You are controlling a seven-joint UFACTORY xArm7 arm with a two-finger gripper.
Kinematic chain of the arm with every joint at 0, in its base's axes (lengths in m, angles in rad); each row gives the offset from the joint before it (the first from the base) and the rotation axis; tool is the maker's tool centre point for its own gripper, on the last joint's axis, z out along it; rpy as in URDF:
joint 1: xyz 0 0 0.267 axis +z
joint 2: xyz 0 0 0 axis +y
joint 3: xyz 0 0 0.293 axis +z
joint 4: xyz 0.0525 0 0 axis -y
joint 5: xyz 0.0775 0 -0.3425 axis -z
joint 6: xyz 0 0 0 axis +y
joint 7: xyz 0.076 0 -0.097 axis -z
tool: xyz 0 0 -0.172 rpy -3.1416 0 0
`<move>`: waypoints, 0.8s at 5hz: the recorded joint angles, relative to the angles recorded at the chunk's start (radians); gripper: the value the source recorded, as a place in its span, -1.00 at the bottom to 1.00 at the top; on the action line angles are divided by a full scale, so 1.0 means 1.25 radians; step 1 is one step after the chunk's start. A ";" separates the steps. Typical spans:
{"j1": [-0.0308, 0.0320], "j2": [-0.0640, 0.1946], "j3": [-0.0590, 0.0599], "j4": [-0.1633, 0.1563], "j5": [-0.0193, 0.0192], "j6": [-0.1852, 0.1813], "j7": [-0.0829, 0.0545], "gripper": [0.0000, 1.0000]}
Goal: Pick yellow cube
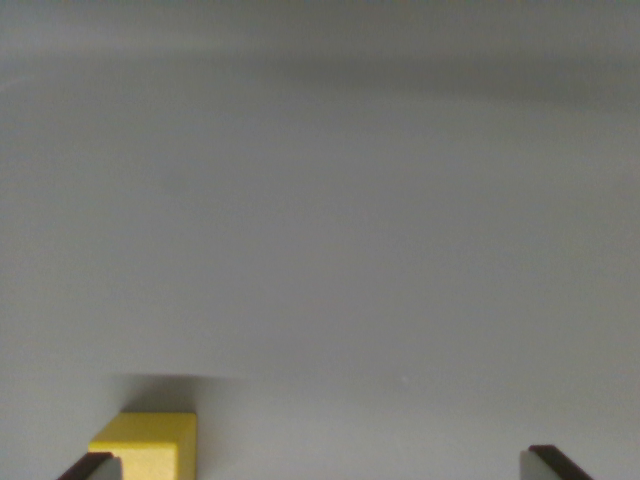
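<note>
- Yellow cube point(148, 445) sits at the bottom of the wrist view, towards its left, on a pale grey surface point(330, 230).
- The cube lies just inside the left dark fingertip point(92, 467), which overlaps its lower-left corner; whether they touch cannot be told.
- The gripper point(320, 466) has its jaws wide apart, the other fingertip point(552, 462) well away on the wrist view's right, with bare surface between it and the cube.
- Only the two finger ends show, at the lower edge.
</note>
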 joint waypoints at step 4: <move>0.0108 0.023 0.019 -0.058 0.0055 -0.076 0.018 -1.00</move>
